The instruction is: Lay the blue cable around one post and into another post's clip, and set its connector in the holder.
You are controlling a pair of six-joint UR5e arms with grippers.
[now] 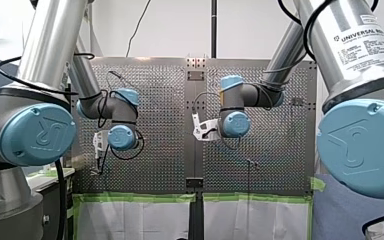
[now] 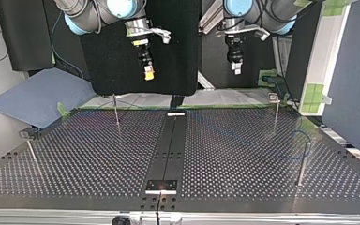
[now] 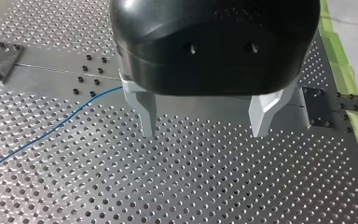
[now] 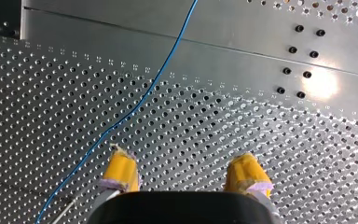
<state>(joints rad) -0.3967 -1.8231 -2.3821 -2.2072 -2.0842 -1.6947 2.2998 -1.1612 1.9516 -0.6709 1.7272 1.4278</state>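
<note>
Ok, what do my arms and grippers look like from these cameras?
My left arm and my right arm are silver tubes with light-blue joint caps embossed UR, with black cables looped along them; the right carries a white Universal Robots label. My left gripper has a rounded black body and pale grey fingers; my right gripper has yellow pads.

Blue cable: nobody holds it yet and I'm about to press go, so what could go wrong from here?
The cable lies flat beside my right hand, outside its open fingers, so a straight descent may close on nothing. My left hand is open and empty too. The thin post could catch loose slack or be knocked.
</note>
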